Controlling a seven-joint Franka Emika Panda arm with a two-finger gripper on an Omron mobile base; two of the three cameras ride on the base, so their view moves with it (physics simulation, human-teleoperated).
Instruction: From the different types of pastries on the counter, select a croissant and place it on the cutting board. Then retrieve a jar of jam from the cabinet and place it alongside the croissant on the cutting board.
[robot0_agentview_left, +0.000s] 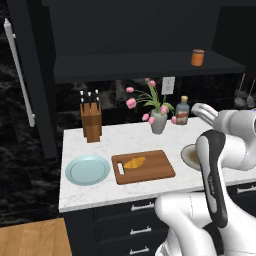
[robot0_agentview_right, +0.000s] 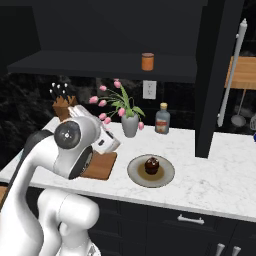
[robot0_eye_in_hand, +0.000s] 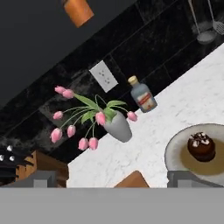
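The golden croissant lies on the brown cutting board, near its slot-handle end, on the white counter. The orange-brown jar of jam stands on the black cabinet's shelf ledge, up and to the right; the jar sits at the top of the hand view. My gripper hangs above the counter to the right of the board, open and empty, facing the back wall. The dark brown round pastry rests on a tan plate beside the board.
A light-blue plate lies left of the board. A knife block, a grey vase of pink tulips and a clear bottle with a red label stand along the back wall. Navy drawers run below the counter.
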